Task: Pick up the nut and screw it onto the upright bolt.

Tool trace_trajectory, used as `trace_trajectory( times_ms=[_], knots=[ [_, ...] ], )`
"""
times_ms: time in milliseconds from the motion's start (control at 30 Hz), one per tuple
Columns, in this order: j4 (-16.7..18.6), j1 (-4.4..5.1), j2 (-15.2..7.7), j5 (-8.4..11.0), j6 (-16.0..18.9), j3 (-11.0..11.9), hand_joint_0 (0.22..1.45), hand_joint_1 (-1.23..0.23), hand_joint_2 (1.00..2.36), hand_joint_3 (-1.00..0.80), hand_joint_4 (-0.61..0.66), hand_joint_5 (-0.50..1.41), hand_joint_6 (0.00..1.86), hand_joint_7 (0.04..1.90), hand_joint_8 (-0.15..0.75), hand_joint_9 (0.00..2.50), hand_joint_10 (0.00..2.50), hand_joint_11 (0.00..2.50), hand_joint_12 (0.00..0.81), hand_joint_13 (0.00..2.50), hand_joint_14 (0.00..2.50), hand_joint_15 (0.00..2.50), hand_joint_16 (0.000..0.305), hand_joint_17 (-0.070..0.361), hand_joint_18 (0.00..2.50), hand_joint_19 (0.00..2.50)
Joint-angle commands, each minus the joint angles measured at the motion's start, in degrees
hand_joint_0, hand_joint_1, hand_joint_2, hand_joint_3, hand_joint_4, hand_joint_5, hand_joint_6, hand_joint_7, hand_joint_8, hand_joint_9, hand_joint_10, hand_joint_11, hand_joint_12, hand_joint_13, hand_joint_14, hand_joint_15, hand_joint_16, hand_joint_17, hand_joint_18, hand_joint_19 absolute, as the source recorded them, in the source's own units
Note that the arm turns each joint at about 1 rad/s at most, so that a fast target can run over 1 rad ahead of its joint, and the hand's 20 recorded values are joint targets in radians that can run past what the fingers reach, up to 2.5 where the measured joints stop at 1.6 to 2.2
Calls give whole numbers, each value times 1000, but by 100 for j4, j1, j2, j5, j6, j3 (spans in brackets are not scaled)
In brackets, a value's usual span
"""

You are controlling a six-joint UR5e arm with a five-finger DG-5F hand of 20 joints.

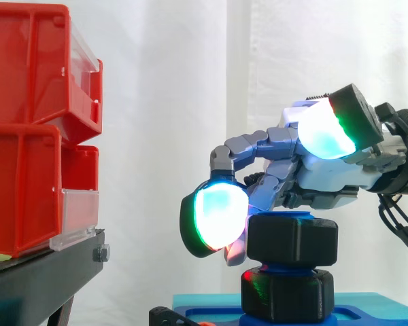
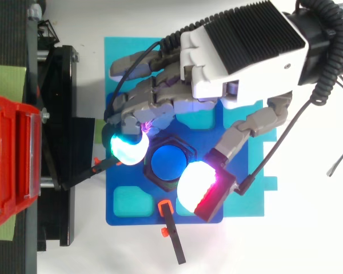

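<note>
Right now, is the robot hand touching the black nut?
Cannot tell. In the side view the robot hand crowds the nut with neither contact nor gap plain; the top view just shows overlap.

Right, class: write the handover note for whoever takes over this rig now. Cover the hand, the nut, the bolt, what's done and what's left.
Hand: low over the bolt, close against the nut; whether it grips cannot be told.
Nut: black, on the upright blue bolt, whose top shows through it.
Below: a black hex base on the blue plate, with a strip of blue showing between nut and base.
Done: nut picked up and on the bolt.
Left: probably more turns down, then let go.
</note>
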Motion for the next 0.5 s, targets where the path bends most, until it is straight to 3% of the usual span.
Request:
trace_trajectory(
  times_ms=[0,100,267,467],
  knots=[
    [50,-45,0,-52,-2,0,511,-366,1000,-500,199,-67,502,1365,273,845,0,0,259,615,0,0,20,45,194,0],
    [76,-116,0,-123,-20,0,519,-387,1000,-500,181,-60,519,1459,282,929,0,0,252,689,0,0,19,43,268,0],
    [155,-212,0,-254,-55,9,523,-404,1000,-500,174,-61,604,1372,291,1017,0,28,245,710,0,0,18,40,304,0],
    [208,-344,0,-395,-55,0,541,-423,1000,-500,102,-15,701,1313,288,1375,5,162,205,871,1,0,9,21,460,0]
  ],
)
